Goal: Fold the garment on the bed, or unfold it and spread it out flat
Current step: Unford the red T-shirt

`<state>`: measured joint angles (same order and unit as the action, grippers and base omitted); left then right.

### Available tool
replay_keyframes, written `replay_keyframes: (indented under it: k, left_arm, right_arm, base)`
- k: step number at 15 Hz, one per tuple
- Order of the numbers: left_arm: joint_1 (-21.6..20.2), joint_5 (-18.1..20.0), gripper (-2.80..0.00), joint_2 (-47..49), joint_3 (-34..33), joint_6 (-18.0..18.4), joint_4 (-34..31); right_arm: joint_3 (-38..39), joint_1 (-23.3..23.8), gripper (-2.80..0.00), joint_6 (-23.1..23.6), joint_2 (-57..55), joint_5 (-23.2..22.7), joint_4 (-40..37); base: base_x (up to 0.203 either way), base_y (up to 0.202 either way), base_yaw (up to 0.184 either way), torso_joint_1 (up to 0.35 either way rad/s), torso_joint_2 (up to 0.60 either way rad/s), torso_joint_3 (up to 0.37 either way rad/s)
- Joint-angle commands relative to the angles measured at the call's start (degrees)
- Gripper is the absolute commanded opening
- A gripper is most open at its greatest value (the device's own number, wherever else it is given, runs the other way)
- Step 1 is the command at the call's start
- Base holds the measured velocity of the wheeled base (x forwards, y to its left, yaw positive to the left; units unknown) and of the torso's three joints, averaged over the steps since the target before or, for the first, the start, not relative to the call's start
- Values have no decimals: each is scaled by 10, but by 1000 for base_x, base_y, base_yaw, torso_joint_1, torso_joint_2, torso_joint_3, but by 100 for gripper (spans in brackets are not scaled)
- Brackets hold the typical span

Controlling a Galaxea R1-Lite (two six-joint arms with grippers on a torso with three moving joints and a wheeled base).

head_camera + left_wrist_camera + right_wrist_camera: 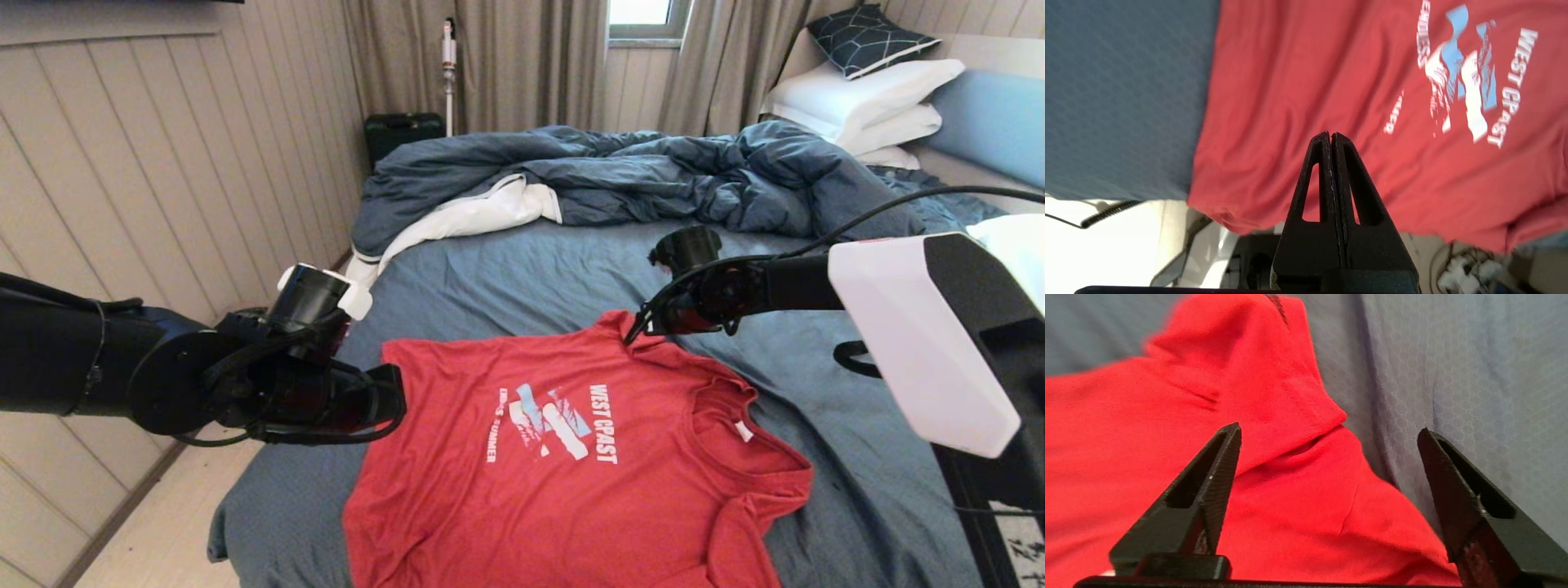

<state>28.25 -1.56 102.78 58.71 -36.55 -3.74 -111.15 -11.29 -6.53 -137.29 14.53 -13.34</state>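
On the bed, near its foot, the garment lies print-up, mostly spread. Right gripper hovers jaws wide over a bunched sleeve, holding nothing. Left gripper is clenched, apparently empty, just above the hem side. Thin, limp cotton: light, drapes, creases easily; best pinched at sleeve edges, shoulders or hem corners.

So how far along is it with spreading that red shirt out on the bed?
Mostly done: the red short-sleeved T-shirt lies print-up and largely flat on the slate-blue bed sheet. In hand: the right hand is open over the far sleeve, nothing held. The left hand is shut and empty above the hem. Left: smoothing the bunched near sleeve.
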Motion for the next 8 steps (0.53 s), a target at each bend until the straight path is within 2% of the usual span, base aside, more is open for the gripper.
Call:
replay_keyframes:
  k: [1, 6, 7, 8]
  left_arm:
    - [1, 6, -280, 5, -5, -2, 0]
    - [1, 17, -280, 9, -7, -3, 1]
    - [1, 18, -280, 10, -7, -3, 1]
    - [1, 18, -280, 12, -7, -3, 1]
  right_arm:
    - [-9, 3, 0, 2, -34, 2, 1]
    - [-10, 0, 0, -11, -46, -2, 0]
    - [-10, 0, -280, -12, -51, -2, 0]
    - [-9, 0, -280, -12, -53, -2, -1]
  base:
    - [0, 0, 0, 0, 0, 0]
    - [0, 0, 0, 0, 0, 0]
    - [0, 0, 0, 0, 0, 0]
    - [0, 0, 0, 0, 0, 0]
